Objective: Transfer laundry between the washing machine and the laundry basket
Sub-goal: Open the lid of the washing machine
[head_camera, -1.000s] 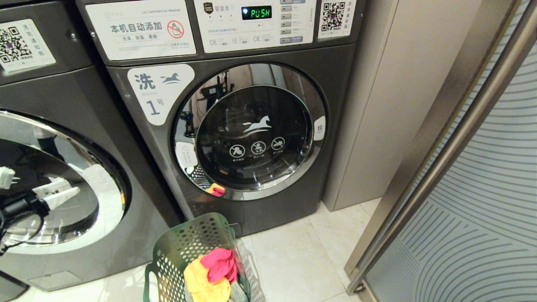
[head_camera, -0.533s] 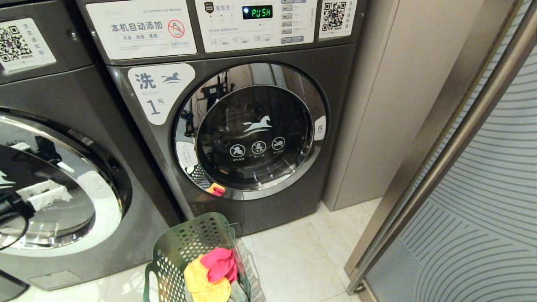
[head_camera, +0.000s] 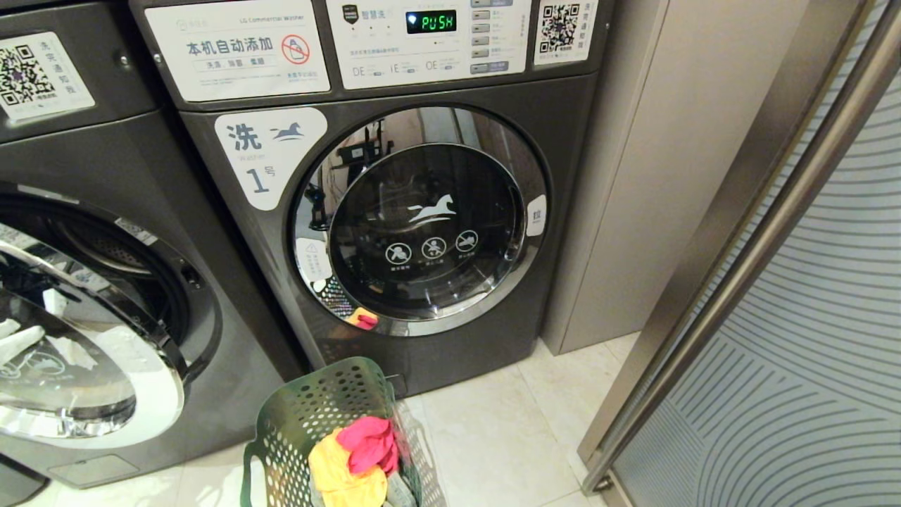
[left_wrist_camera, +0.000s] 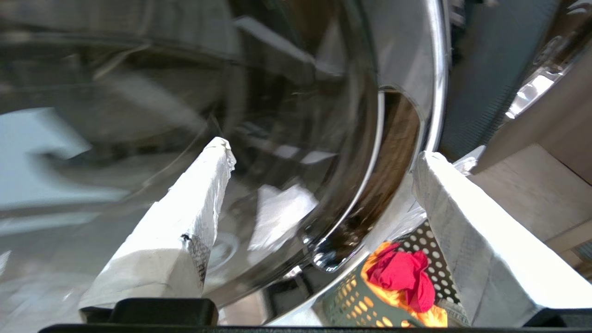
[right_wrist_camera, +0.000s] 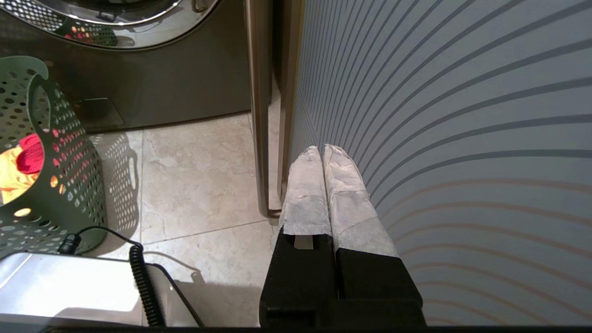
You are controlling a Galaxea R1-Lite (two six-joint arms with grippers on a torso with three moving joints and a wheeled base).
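The washing machine [head_camera: 105, 331] door has just swung ajar beside the spread left claw [left_wrist_camera: 319, 152], clearing the drum for laundry [head_camera: 355, 458]; the right claw [right_wrist_camera: 323, 150] is pressed together.

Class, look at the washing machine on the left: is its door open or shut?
Open. The chrome-rimmed door has swung out from the washing machine, exposing the dark drum opening behind it.

The head camera looks steeply down at the machine marked 1 [head_camera: 394, 211] and the green laundry basket [head_camera: 317, 408]. The left wrist camera sits close against a chrome-rimmed door [left_wrist_camera: 351, 185]. The right wrist camera faces the tiled floor [right_wrist_camera: 194, 175]. All three views share the basket.
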